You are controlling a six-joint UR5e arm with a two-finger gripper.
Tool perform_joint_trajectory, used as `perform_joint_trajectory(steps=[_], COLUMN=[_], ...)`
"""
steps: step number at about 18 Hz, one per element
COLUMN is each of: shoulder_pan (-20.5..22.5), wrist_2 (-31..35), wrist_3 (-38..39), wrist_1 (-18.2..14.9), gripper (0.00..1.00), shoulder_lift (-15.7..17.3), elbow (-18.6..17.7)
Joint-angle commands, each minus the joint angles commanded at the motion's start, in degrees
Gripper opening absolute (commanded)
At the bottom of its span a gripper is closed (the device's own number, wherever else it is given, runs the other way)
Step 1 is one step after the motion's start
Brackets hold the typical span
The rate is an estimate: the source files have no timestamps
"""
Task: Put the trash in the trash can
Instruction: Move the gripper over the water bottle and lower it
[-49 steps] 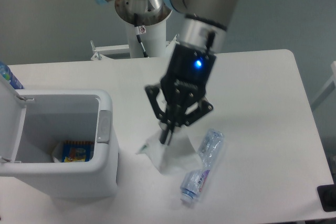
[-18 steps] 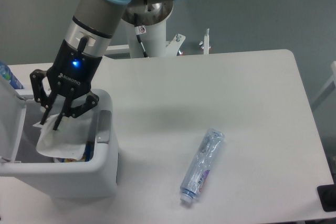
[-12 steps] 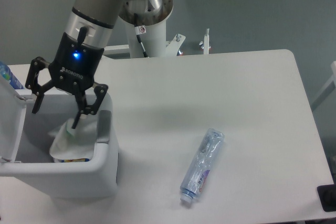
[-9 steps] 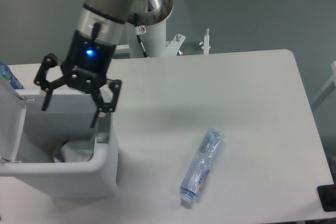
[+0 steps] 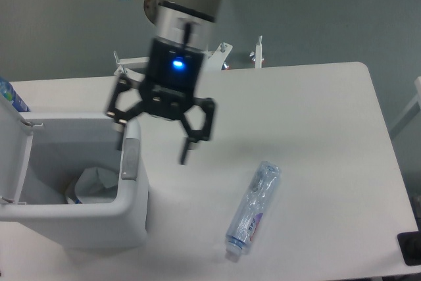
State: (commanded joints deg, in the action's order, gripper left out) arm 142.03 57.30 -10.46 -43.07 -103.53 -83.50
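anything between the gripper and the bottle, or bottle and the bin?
Nothing visible. The gripper hangs open above bare table, and the bottle lies in the open to its lower right. Between the bottle and the trash can is only empty tabletop; the can's lid is flipped open.

My gripper (image 5: pixel 152 144) is motion-blurred; the trash can (image 5: pixel 79 225) wall hides part of the wrapper (image 5: pixel 97 181); its lid (image 5: pixel 9 156) runs off-frame.

We count one trash can (image 5: pixel 72 218), lid open. One crumpled white wrapper (image 5: pixel 99 180) lies inside it. One crushed clear bottle (image 5: pixel 253 207) lies on the single desk (image 5: pixel 316 129). One arm carries one pincer (image 5: pixel 152 141), two fingers.
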Motion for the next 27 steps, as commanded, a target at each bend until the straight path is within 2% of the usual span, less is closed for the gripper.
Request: perform_joint_trajectory(steps=[4,6,12,15,17,19,23,25,27], shoulder_pan=[2.02,2.11,2.29,2.2,2.11,1.94,0.1,-0.08,-0.43], wrist_2=[3.77,6.23,11.41,17.47,20.73,21.27,27.41,29.09,29.09], wrist_3=[-1.14,-5.6,-22.83,-29.6,-33.47,-36.72,-41.56,-43.67,-43.77], wrist_1=[-0.18,-0.7,-0.97,-1.67,-2.89,-4.04,-5.1,-6.76,-10.53], gripper=[1.0,1.0,1.0,1.0,1.0,1.0,1.0,1.0,1.0], shoulder_lift=[-6.15,-9.49,-13.98,-16.7,-17.15,-17.32,-19.69,-20.57,-20.58], elbow=[4.57,6.5,4.05,3.61,2.83,2.03,1.94,1.94,1.77])
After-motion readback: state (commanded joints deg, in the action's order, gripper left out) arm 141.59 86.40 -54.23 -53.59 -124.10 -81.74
